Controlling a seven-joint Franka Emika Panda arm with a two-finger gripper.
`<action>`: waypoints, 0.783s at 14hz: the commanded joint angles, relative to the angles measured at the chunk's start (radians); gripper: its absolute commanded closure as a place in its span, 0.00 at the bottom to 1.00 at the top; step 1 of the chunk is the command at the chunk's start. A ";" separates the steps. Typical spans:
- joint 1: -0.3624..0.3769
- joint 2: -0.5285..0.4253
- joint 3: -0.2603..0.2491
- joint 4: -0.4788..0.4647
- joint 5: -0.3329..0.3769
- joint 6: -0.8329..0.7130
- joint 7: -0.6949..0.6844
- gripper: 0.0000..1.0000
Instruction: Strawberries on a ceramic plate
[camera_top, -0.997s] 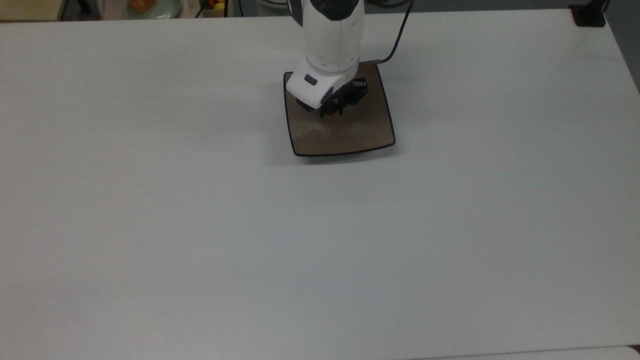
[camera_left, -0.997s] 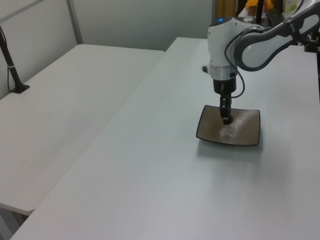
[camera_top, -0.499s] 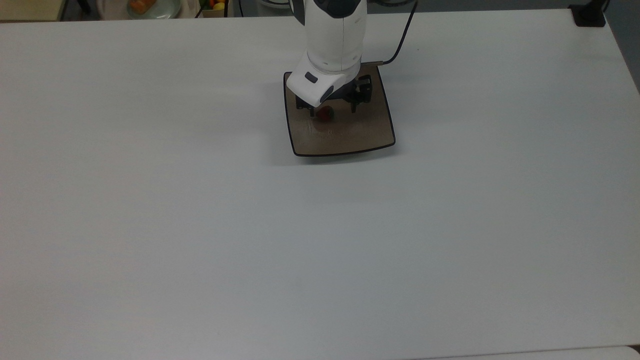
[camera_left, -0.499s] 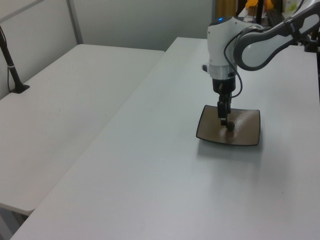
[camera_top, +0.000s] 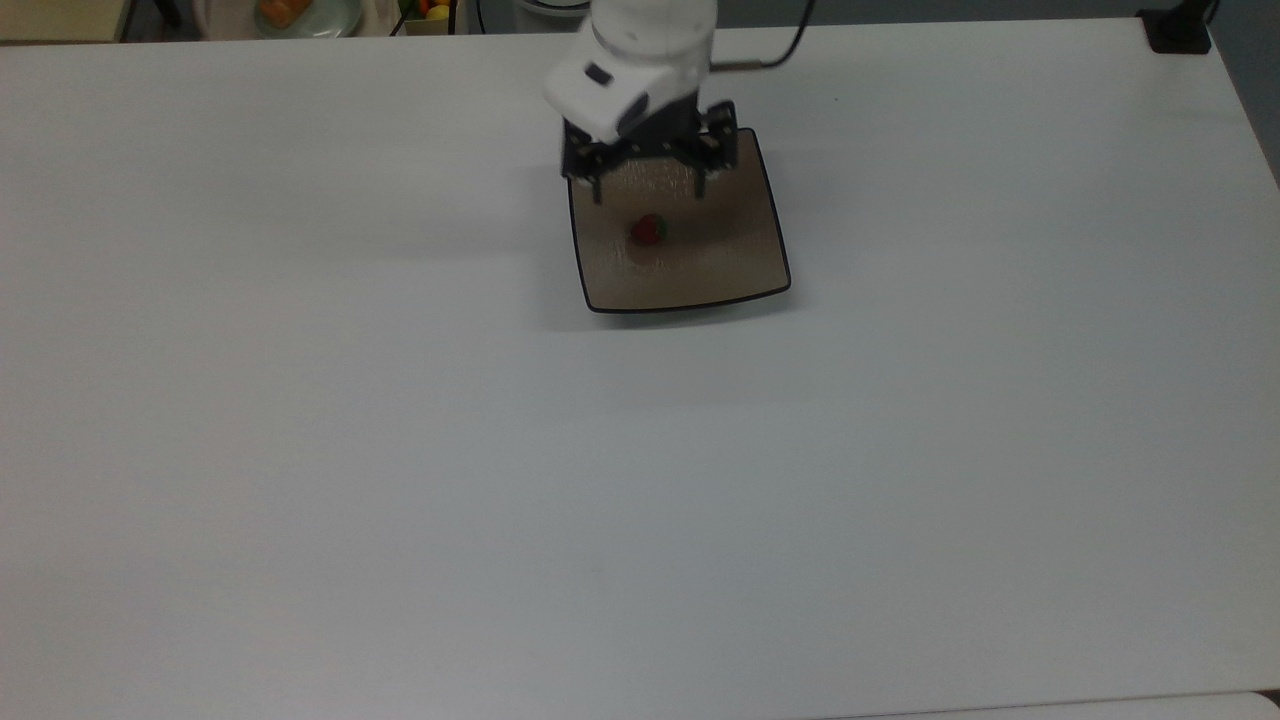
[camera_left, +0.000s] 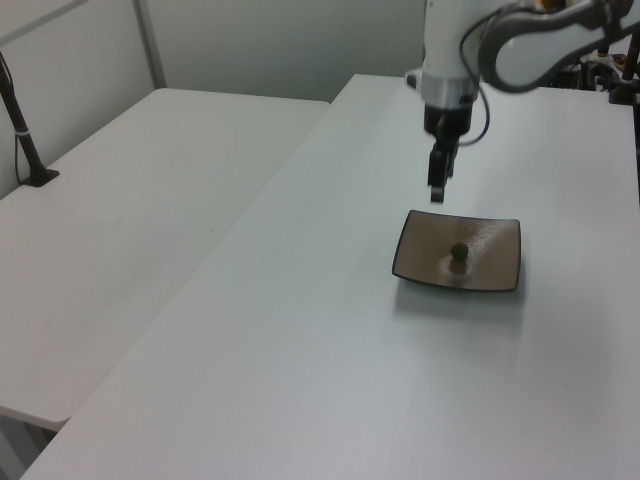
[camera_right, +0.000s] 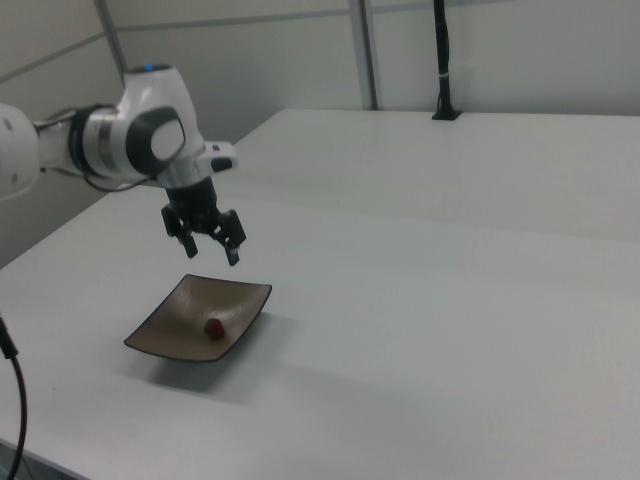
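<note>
A tiny red strawberry (camera_top: 648, 229) (camera_right: 214, 327) lies alone near the middle of the square glossy brown plate (camera_top: 735, 262) (camera_left: 495, 268) (camera_right: 170, 332). In the left view the strawberry (camera_left: 459, 251) looks like a small dark ball. My gripper (camera_top: 648, 190) (camera_left: 437, 195) (camera_right: 212, 250) hangs open well above the plate's far edge, nothing between its fingers, clear of the fruit.
The plate sits on a wide white table (camera_top: 400, 450). A pale round dish with orange food (camera_top: 305, 14) lies beyond the far edge in the top view. A black post base (camera_top: 1178, 30) stands at the far right corner. A second white table (camera_left: 120, 200) adjoins.
The gripper let go of the strawberry, which now rests on the plate. It then rose and drew back toward the plate's far edge, fingers spread.
</note>
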 joint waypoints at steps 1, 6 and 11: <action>-0.008 -0.048 -0.078 0.102 -0.016 -0.191 -0.001 0.00; -0.008 -0.109 -0.151 0.145 -0.007 -0.268 -0.012 0.00; -0.009 -0.188 -0.178 0.119 0.002 -0.265 -0.011 0.00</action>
